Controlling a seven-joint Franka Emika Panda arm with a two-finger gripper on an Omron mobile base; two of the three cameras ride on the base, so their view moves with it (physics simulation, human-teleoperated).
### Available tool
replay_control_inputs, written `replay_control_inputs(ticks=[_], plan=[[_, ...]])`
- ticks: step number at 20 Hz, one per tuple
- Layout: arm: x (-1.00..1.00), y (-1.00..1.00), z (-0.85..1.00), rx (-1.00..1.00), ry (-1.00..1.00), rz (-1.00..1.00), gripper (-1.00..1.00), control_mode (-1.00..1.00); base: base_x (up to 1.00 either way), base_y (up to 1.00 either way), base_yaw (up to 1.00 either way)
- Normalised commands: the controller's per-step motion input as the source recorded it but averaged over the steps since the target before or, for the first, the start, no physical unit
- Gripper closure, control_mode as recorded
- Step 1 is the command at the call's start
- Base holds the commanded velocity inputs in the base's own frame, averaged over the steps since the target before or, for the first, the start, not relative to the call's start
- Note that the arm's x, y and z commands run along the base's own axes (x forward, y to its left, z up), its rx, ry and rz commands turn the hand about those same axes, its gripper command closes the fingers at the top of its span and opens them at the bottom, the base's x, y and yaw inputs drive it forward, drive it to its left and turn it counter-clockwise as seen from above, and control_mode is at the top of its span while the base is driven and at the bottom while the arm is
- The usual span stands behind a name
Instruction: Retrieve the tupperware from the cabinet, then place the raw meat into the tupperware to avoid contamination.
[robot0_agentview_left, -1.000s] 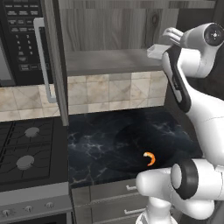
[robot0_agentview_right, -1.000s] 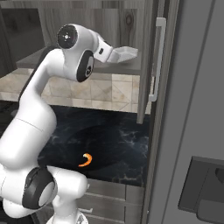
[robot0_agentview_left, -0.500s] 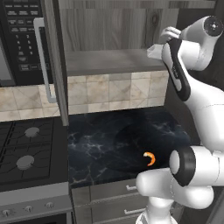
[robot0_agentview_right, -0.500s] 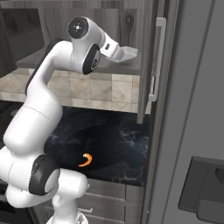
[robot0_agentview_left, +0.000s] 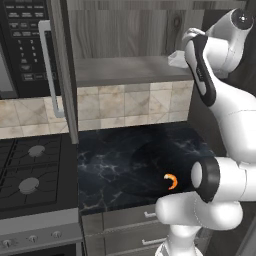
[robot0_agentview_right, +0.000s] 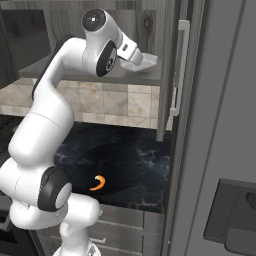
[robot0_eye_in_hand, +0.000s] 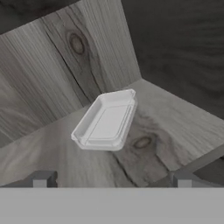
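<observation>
The jaws are standing wide near the tupperware (robot0_eye_in_hand: 105, 120), which is looking light and slippery, best pinched across its rim.

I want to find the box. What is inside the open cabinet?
The tupperware sits alone on the cabinet shelf, empty, with the open hand just in front of it. The arm hides part of the shelf in the base views.

Whitish translucent tupperware (robot0_eye_in_hand: 106, 121), grey wood-grain cabinet (robot0_eye_in_hand: 52, 78), orange raw meat (robot0_agentview_left: 171, 181)

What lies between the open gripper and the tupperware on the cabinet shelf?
Nothing: in the hand view, bare wood shelf separates the gripper from the tupperware.
</observation>
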Motion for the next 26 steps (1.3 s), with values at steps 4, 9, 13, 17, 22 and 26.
replay_control_inputs(ticks=[4, 9, 13, 17, 22, 26], plan=[[0.02, -0.01, -0.13, -0.01, 0.01, 0.0, -1.0, -1.0, 0.0, 0.0, 0.0], [0.01, 0.0, -0.15, -0.02, 0.02, 0.0, -1.0, -1.0, 0.0, 0.0, 0.0], [0.0, 0.0, -0.13, -0.01, 0.02, 0.0, -1.0, -1.0, 0.0, 0.0, 0.0], [0.17, 0.0, -0.13, -0.01, 0.04, 0.0, -1.0, -1.0, 0.0, 0.0, 0.0], [0.29, -0.02, -0.04, 0.0, 0.04, 0.0, -1.0, -1.0, 0.0, 0.0, 0.0], [0.4, -0.06, 0.0, 0.0, 0.04, 0.0, -1.0, -1.0, 0.0, 0.0, 0.0]])
